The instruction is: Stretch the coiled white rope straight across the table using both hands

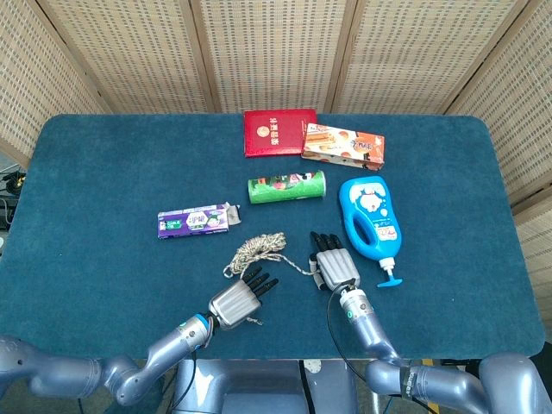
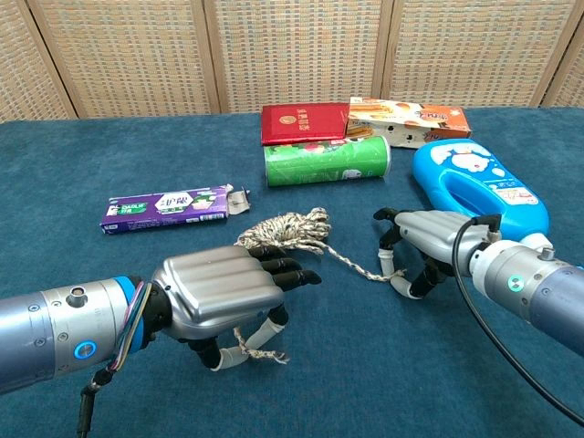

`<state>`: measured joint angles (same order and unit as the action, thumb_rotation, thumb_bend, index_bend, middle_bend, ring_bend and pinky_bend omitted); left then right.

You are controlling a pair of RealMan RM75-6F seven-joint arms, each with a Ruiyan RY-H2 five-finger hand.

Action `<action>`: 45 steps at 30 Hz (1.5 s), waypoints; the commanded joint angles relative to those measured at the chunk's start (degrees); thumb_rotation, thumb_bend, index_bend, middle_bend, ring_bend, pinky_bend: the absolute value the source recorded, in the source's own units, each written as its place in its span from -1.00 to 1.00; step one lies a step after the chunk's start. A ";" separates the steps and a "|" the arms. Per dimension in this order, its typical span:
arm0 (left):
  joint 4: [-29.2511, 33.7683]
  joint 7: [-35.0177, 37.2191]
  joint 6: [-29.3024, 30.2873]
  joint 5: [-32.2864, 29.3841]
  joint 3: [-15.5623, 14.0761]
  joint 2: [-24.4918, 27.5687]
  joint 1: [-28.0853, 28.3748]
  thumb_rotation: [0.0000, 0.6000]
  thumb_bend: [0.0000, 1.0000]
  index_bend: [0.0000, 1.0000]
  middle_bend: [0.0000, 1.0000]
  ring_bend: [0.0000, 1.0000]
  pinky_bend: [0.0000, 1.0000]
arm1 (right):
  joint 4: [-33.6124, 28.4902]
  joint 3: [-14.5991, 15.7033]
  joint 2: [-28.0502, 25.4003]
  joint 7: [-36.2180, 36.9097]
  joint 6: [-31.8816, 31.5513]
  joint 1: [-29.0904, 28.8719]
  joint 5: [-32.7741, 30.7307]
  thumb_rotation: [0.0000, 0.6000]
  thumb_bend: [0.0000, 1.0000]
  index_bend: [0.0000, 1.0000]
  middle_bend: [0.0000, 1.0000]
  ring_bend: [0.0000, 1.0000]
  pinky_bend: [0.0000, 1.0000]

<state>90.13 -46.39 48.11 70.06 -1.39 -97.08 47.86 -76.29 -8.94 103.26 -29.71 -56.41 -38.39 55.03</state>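
A: Where was the white rope [image 2: 290, 229] at that point?

B: Mostly bunched in a loose coil near the middle of the blue table [image 1: 103, 172], just in front of the green chip can [image 2: 326, 161] and the purple packet [image 2: 166, 209]. One strand ran from the coil toward the right hand [image 2: 427, 239]; the other end trailed under the left hand [image 2: 222, 294].

A: Did the hands have it?

B: The left hand was clenched down over its end, with the frayed tail showing between the curled fingers [image 2: 272, 327] in the chest view, so I judged it held. The right hand's fingers were curled onto the strand where it ended by the fingertips; that looked like a pinch, though the contact itself was small in both views.

A: So which step was this?

B: Securing both ends, I'd say. The coil was not yet undone, so the stretching itself was hardly begun.

A: And the next move?

B: It would call for drawing the hands apart, left outward and right outward, low over the table. The blue bottle [image 2: 476, 182] lay just beside the right hand, so that side had little room, and a weak pinch could let the strand slip.
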 commanded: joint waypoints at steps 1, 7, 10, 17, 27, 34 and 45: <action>0.29 0.33 0.35 0.20 -0.07 0.30 -0.08 1.00 0.02 0.48 -1.00 -1.00 -1.00 | 0.05 0.02 0.02 0.00 -0.04 0.02 0.04 1.00 -0.11 0.28 -1.00 -1.00 -1.00; 2.44 1.76 2.13 1.04 -0.40 3.24 -0.92 1.00 0.10 0.54 -1.00 -1.00 -1.00 | -0.25 -0.03 -0.23 0.02 -0.39 0.18 0.18 1.00 -0.11 0.29 -1.00 -1.00 -1.00; 5.64 5.89 5.62 2.97 -1.24 9.45 -3.30 1.00 0.15 0.56 -1.00 -1.00 -1.00 | -0.28 -0.19 -0.48 0.33 -0.81 0.39 0.35 1.00 -0.11 0.29 -1.00 -1.00 -1.00; 6.47 18.20 10.50 8.77 -2.73 19.35 -7.24 1.00 0.21 0.61 -1.00 -1.00 -1.00 | -0.89 -0.37 -1.12 -0.22 -1.85 0.52 0.96 1.00 -0.11 0.29 -1.00 -1.00 -1.00; -1.99 33.82 13.92 10.99 -2.20 24.92 -11.50 1.00 0.26 0.64 -1.00 -1.00 -1.00 | -1.82 -1.24 -2.73 -5.03 -4.53 0.24 -0.11 1.00 -0.11 0.30 -1.00 -1.00 -1.00; -7.90 40.22 13.49 10.99 -1.49 24.95 -12.65 1.00 0.26 0.64 -1.00 -1.00 -1.00 | -1.29 -1.32 -3.96 -8.03 -6.01 0.07 -0.36 1.00 -0.11 0.30 -1.00 -1.00 -1.00; -15.35 47.85 12.89 10.92 -1.11 27.23 -15.13 1.00 0.26 0.64 -1.00 -1.00 -1.00 | -0.27 -1.80 -7.59 -10.19 -7.87 1.00 -1.32 1.00 -0.11 0.30 -1.00 -1.00 -1.00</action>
<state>75.38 1.01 61.31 80.97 -2.41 -70.25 33.16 -76.47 -10.82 96.30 -39.56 -63.88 -37.65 53.65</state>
